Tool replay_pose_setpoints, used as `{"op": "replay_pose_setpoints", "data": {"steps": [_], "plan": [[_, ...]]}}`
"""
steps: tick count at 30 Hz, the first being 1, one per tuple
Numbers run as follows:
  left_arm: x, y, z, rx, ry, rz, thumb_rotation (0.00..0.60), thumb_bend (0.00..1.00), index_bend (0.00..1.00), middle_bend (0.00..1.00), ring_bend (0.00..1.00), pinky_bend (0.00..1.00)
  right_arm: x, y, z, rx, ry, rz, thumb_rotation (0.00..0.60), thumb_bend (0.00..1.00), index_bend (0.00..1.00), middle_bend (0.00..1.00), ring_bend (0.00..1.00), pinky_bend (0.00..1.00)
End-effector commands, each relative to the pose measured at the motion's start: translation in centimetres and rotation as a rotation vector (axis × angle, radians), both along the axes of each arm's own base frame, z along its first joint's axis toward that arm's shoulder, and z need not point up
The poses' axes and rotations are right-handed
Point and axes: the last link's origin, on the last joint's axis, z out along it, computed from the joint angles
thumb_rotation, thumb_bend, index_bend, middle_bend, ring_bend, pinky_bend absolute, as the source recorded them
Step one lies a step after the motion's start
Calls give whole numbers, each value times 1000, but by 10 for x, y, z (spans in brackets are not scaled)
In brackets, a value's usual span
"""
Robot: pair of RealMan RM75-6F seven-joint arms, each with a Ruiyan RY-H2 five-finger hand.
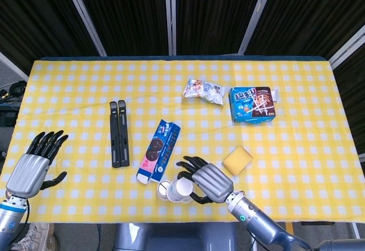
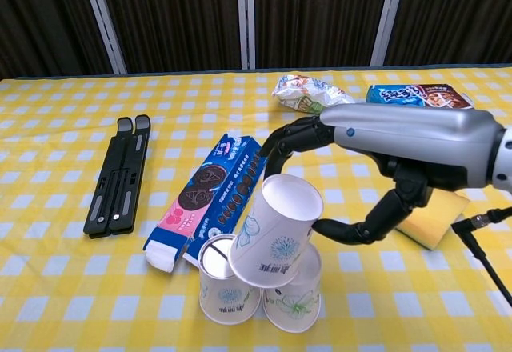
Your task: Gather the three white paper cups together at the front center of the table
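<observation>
Dark curtained backdrop behind a bench (image 1: 296, 165) under a yellow checked cloth. Near centre: two white cups standing inverted side by side, left cup (image 2: 227, 288) and right cup (image 2: 293, 292), with a third, tilted cup (image 2: 274, 232) resting on top, base turned up toward the right hand (image 2: 376, 156). Right hand arched over that cup, fingers (image 2: 292, 138) above its base and thumb at its right side; firm grip or mere contact hard to tell. Left hand (image 1: 33, 166) at near left, spread, holding nothing. Further back: cookie box (image 2: 212, 196), black stand (image 2: 118, 174), yellow sponge (image 1: 237, 160).
</observation>
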Motion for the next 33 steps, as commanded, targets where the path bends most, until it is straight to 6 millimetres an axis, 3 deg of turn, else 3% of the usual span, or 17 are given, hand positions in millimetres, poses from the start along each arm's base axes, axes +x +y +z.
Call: {"op": "replay_pose_setpoints", "data": {"steps": [1, 11, 22, 28, 33], "plan": [[0, 0, 0, -1, 1, 0, 600, 249, 0, 0, 0, 0, 0, -1, -1, -13, 3, 2, 600, 334, 459, 115, 0, 121], [0, 0, 0, 0, 1, 2, 600, 250, 0, 0, 0, 0, -1, 1, 1, -32, 11, 8, 600, 174, 325, 14, 0, 82], [0, 1, 0, 1, 4, 2, 600, 250, 0, 0, 0, 0, 0, 3, 9, -47, 24, 14, 600, 154, 214, 0, 0, 68], [0, 1, 2, 5, -1, 6, 600, 250, 0, 0, 0, 0, -6, -2, 28, -122, 57, -1, 600, 154, 193, 0, 0, 54], [-1, 1, 3, 11, -6, 9, 600, 248, 0, 0, 0, 0, -29, -10, 55, -241, 87, -61, 600, 154, 162, 0, 0, 25]]}}
